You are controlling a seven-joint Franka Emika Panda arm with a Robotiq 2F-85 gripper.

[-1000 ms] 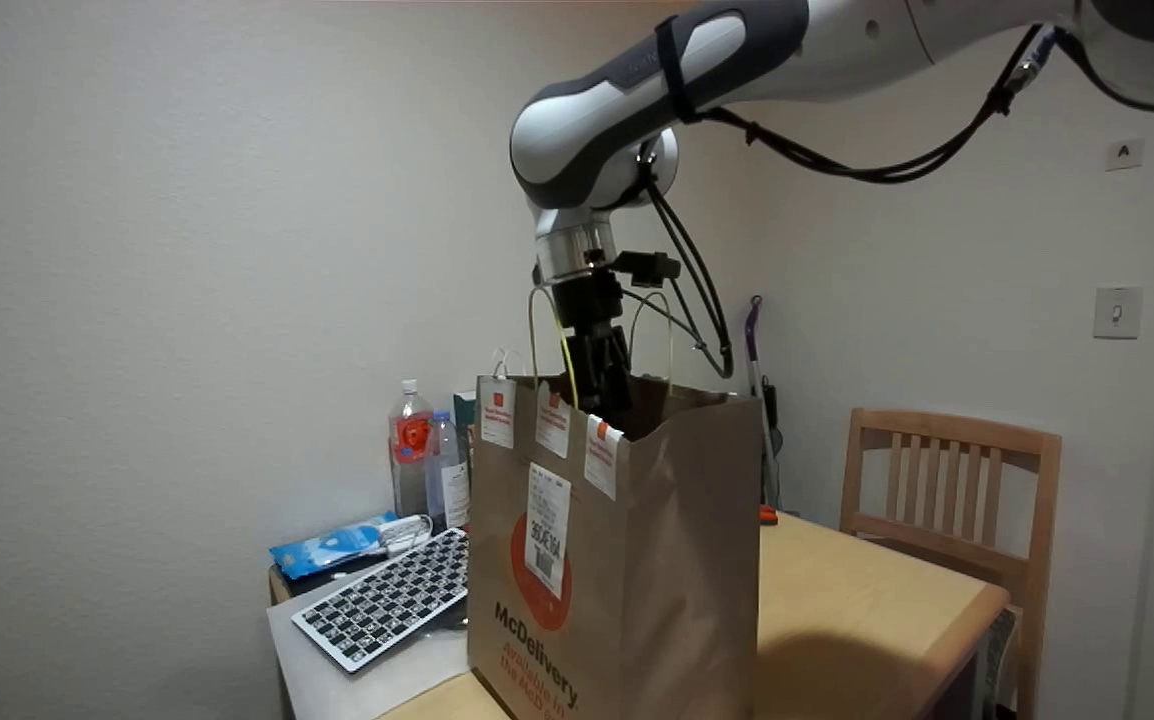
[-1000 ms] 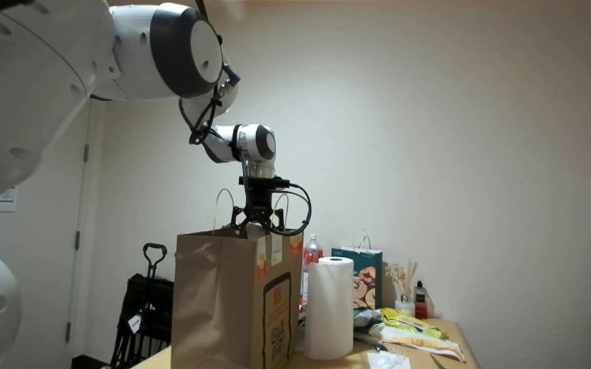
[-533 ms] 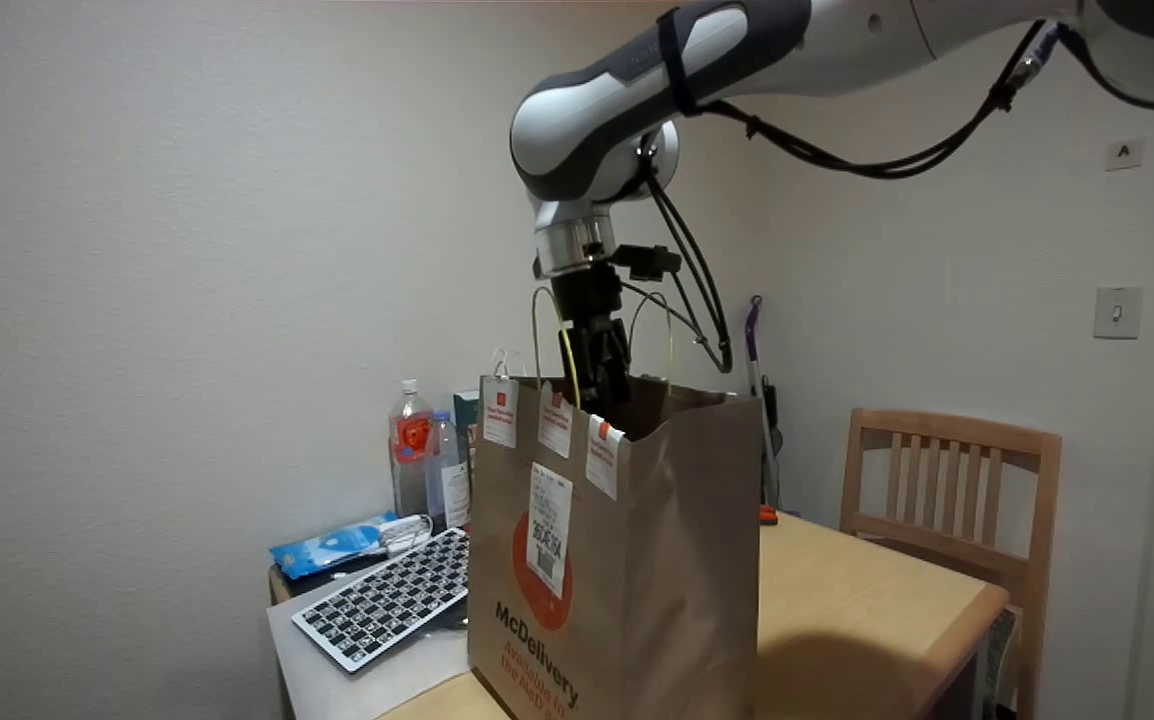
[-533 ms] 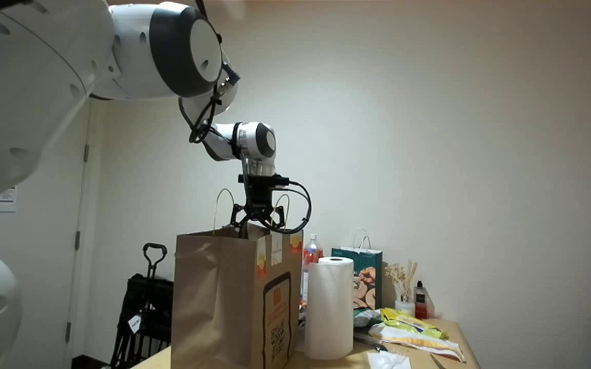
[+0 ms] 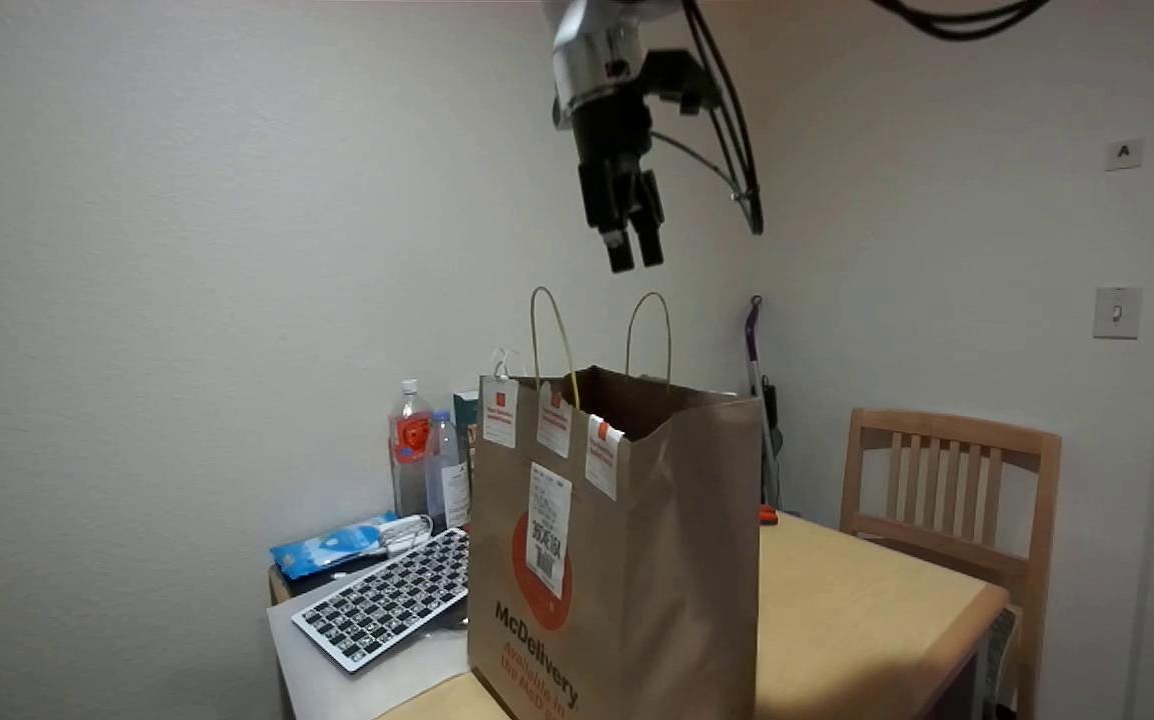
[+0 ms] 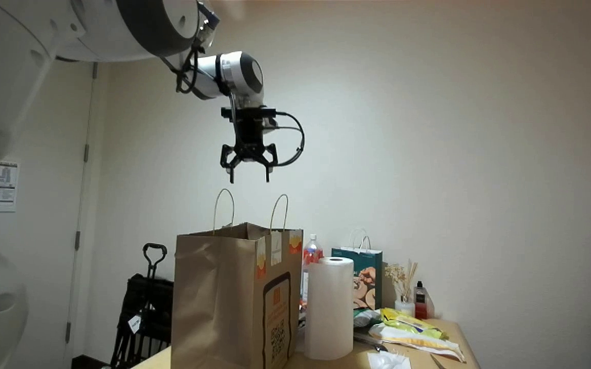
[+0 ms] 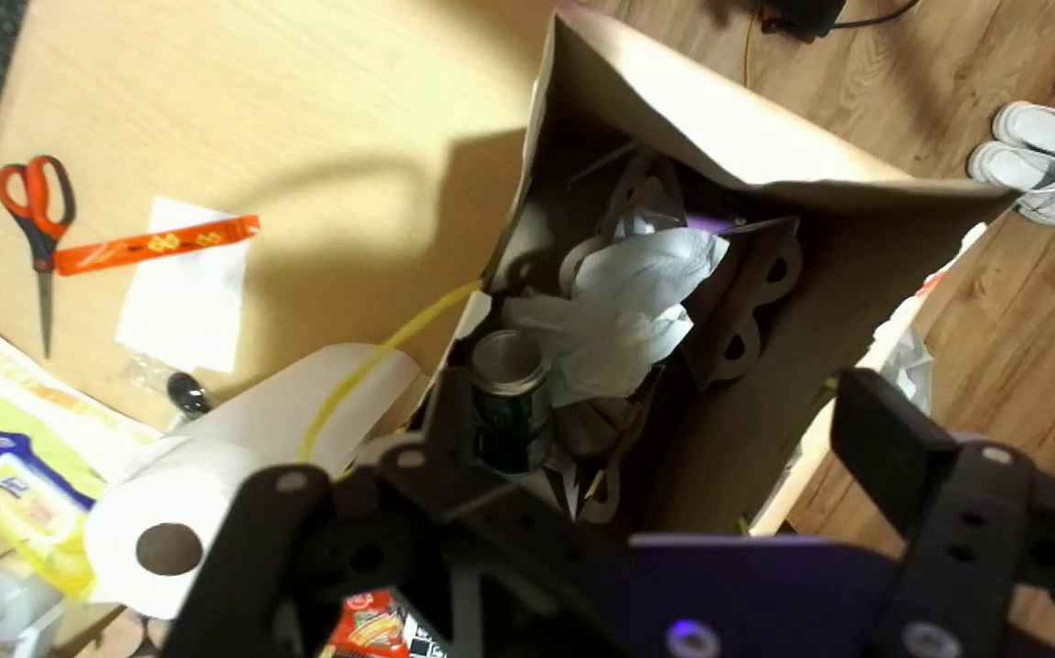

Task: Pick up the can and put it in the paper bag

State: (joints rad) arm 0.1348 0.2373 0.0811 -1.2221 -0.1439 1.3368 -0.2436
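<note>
I see the black two-fingered gripper [image 6: 250, 180] high up at the end of the white-and-grey robot arm [image 6: 236, 74], its fingers [image 6: 232, 175] released, spread well apart and pointing down. In both exterior views, the tall brown kraft paper bag [image 5: 692, 560] stands right underneath the fingertips, its mouth gaping up at them and its thin looped handles [image 7: 418, 322] rising to just below their level. The wrist view lets me look down past the fingers into the bag, and there sits the small dark green cylindrical can [image 7: 514, 422] with a silvery rim, well below them, close to the bag wall and showing right next to one finger; whether it stands straight or leans, I can't tell. Just beside it, under the gap between the fingers, lies crumpled white paper [image 7: 619, 302], with brown cut-out cardboard [image 7: 751, 305] next to that. A white upright roll of paper towels [image 6: 329, 312] stands near the bag, lower than the fingers and off to one side. Well apart from them, orange-and-black scissors [image 7: 42, 245] lie on the pale wooden table [image 7: 354, 91], right beside a narrow orange packet [image 7: 139, 249].
</note>
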